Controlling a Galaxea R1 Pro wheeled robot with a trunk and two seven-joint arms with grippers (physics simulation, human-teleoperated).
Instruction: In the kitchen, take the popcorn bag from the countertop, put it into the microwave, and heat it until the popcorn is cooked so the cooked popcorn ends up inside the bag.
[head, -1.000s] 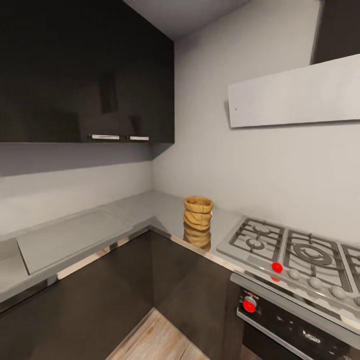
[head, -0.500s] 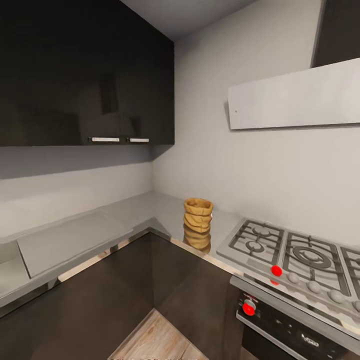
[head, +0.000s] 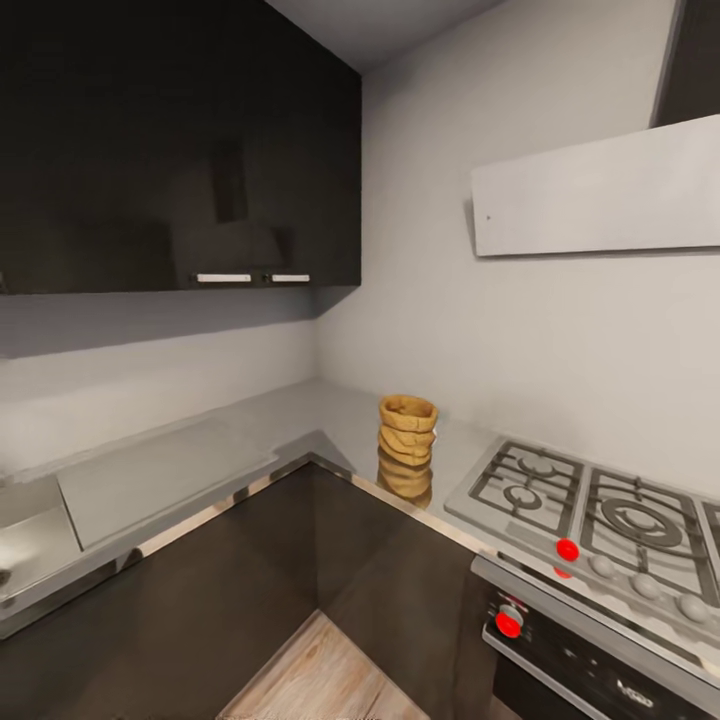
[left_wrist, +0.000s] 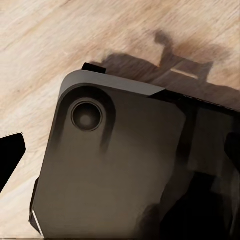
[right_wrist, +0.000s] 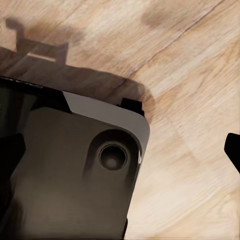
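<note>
The popcorn bag (head: 407, 430) stands upright just right of centre in the head view, its round mouth open upward and its ring-like folds stacked; it rests on the countertop (head: 300, 420) near the inner corner of the L-shaped worktop, with its own reflection showing in the glossy steel below it. Neither gripper appears in the head view, so the bag's place relative to either hand cannot be told from these frames; nothing touches the bag.

To the right of the bag, near but apart, lies the gas hob (head: 590, 505) in the lower right of the frame, with black grates, a row of pale knobs and one red knob (head: 567, 549) at its front edge; below it sits the dark oven front (head: 590, 670) with another red knob (head: 509, 623). To the left of the bag the worktop runs toward the lower left of the frame, carrying a flat grey board (head: 160, 480). Dark cabinet fronts (head: 250, 590) fill the space beneath the worktop; a strip of wooden floor (head: 320, 680) shows at the bottom centre. Black wall cabinets (head: 180, 150) occupy the upper left; a pale range hood (head: 600, 190) juts from the wall in the upper right.

Both wrist views look down on pale wood floor (left_wrist: 60, 45) and a dark rounded part of the robot's base (left_wrist: 115, 170); whether the left or the right gripper is open or closed, I cannot tell.
</note>
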